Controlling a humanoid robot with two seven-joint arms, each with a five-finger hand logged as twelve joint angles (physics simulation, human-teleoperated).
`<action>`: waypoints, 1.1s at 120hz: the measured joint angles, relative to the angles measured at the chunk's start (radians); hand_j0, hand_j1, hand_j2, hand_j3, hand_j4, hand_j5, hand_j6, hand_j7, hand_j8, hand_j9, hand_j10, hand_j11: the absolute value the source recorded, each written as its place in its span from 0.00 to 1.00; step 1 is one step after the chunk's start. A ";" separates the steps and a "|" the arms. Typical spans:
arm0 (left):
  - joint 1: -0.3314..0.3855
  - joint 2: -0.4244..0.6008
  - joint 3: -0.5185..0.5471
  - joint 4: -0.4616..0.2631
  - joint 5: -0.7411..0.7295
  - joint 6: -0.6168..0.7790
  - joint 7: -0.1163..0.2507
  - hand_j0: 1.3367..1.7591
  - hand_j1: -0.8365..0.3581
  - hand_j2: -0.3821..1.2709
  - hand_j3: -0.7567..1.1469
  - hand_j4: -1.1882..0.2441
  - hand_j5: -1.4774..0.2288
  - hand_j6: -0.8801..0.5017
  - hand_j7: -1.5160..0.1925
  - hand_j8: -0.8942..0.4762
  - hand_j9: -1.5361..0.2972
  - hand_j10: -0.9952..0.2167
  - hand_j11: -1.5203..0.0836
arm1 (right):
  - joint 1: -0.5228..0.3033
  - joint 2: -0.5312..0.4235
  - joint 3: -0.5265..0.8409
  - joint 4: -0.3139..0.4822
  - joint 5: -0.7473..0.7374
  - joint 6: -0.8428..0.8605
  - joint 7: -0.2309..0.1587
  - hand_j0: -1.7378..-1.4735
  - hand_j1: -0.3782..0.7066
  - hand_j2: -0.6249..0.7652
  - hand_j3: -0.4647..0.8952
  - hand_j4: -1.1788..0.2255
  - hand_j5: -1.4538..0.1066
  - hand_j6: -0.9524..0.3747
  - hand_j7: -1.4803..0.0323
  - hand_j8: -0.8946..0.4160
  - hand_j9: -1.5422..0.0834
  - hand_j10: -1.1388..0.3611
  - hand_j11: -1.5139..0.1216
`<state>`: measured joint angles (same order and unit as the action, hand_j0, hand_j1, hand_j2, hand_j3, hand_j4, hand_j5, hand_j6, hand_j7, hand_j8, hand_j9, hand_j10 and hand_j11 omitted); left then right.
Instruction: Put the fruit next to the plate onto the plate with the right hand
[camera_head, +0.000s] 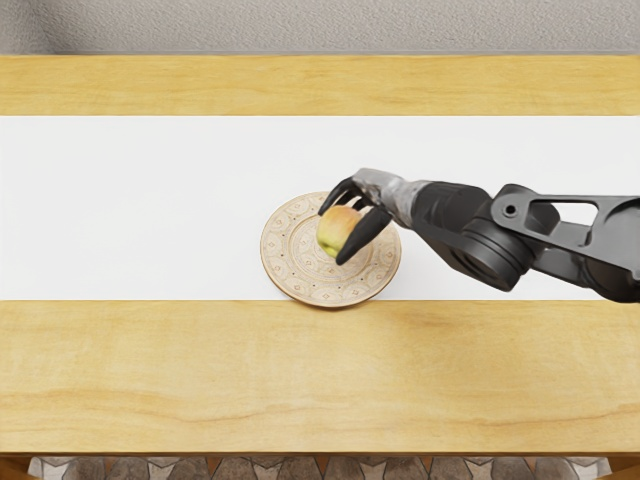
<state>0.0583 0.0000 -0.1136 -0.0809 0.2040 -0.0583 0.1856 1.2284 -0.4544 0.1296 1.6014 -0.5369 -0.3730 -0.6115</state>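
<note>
- The right hand (355, 208) grips the fruit (336, 230), a yellow-green piece with a red blush, over the patterned plate (290, 270) at the middle of the table (300, 370).
- Dark fingers (362, 232) curl round the fruit from above and from its right side. One long finger runs down the near side, so the fruit is caged rather than pinched.
- The arm (500, 240) enters from the right edge and reaches leftward over the white cloth (150, 200) that runs across the wooden table. The plate lies on that cloth, its near rim close to the cloth's front edge.
- The fruit shows within the plate's outline, a little right of centre and toward the far side. Whether it rests on the plate or hangs just above it cannot be told from this one slanted view.
- The hold from above likely serves the job: it leaves the underside free, so the fruit can be set down without fingers trapped beneath.
- Judged from the layout, the carry looks near its end. What seems left is any final lowering, then the release.
- A round fruit may roll once let go, and the plate's shallow rim offers little to stop it, so a gentle opening of the hand would be wise.
- The left hand is out of frame.
</note>
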 joint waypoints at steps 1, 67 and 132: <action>0.000 0.000 0.000 0.000 0.000 0.000 0.000 0.76 0.75 0.26 0.40 0.66 0.68 0.46 0.70 0.47 0.66 0.62 0.75 | 0.000 0.000 0.000 0.000 0.000 0.000 0.000 0.32 0.51 0.62 0.34 0.39 0.35 0.44 0.39 0.40 0.40 0.41 0.38; 0.000 0.000 0.000 0.000 0.000 0.000 0.000 0.76 0.75 0.26 0.40 0.66 0.68 0.46 0.70 0.47 0.66 0.62 0.75 | -0.020 -0.031 0.082 -0.024 0.000 0.035 0.001 0.30 0.13 0.45 0.34 0.76 0.83 0.65 0.88 0.61 0.86 0.69 0.83; 0.000 0.000 0.000 0.000 0.000 0.000 0.000 0.76 0.75 0.26 0.40 0.66 0.68 0.46 0.70 0.47 0.66 0.62 0.75 | -0.787 -0.188 1.243 -0.138 0.293 0.948 0.001 0.30 0.09 0.44 0.34 0.80 0.89 0.68 0.93 0.64 0.90 0.72 0.88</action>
<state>0.0583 0.0000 -0.1137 -0.0810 0.2040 -0.0583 0.1856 0.4419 -0.6425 1.3729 1.4636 -0.2439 0.5748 -0.6109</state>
